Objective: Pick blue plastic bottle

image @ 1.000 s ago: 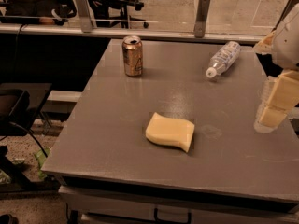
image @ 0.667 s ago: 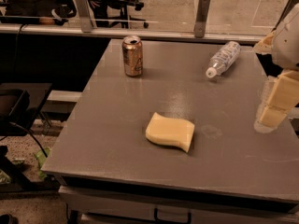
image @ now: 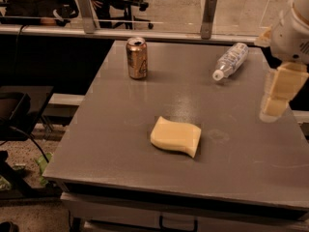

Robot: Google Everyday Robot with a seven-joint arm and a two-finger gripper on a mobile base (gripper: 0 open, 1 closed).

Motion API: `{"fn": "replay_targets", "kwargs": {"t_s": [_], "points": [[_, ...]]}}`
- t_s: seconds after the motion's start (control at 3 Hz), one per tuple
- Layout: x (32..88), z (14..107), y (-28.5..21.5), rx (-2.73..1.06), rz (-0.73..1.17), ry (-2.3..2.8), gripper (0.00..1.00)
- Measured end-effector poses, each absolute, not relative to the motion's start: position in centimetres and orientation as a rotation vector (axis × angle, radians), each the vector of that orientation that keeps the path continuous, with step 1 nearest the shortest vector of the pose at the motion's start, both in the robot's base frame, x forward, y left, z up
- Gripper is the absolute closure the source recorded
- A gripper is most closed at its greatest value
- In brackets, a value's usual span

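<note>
The blue plastic bottle [image: 231, 61] lies on its side at the far right of the grey table [image: 120, 144], white cap pointing toward the table's middle. It is clear with a bluish-white label. My gripper [image: 276, 96] hangs at the right edge of the view, above the table's right side, to the right of the bottle and nearer the front. It holds nothing that I can see and does not touch the bottle.
A bronze drink can [image: 137, 58] stands upright at the far left of the table. A yellow sponge [image: 175, 136] lies near the middle. A railing with posts [image: 208, 10] runs behind the table. A dark chair [image: 14, 110] stands to the left.
</note>
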State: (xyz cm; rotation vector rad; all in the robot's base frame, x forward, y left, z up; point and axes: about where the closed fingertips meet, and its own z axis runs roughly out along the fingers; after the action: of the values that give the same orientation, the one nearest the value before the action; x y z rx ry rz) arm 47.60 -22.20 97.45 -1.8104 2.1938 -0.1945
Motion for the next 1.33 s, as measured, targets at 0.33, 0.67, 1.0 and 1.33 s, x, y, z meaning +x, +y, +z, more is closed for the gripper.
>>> {"fn": "replay_targets", "kwargs": {"t_s": [0.33, 0.67, 1.0, 1.33], "points": [[51.2, 97.4, -22.9, -1.907, -0.247, 2.152, 0.00], [55.2, 97.1, -23.7, -2.016, -0.297, 2.072, 0.00], [59.1, 95.7, -24.5, -2.137, -0.305, 1.959, 0.00], [63.3, 92.9, -25.7, -2.322, -0.287, 1.785, 0.00]]}}
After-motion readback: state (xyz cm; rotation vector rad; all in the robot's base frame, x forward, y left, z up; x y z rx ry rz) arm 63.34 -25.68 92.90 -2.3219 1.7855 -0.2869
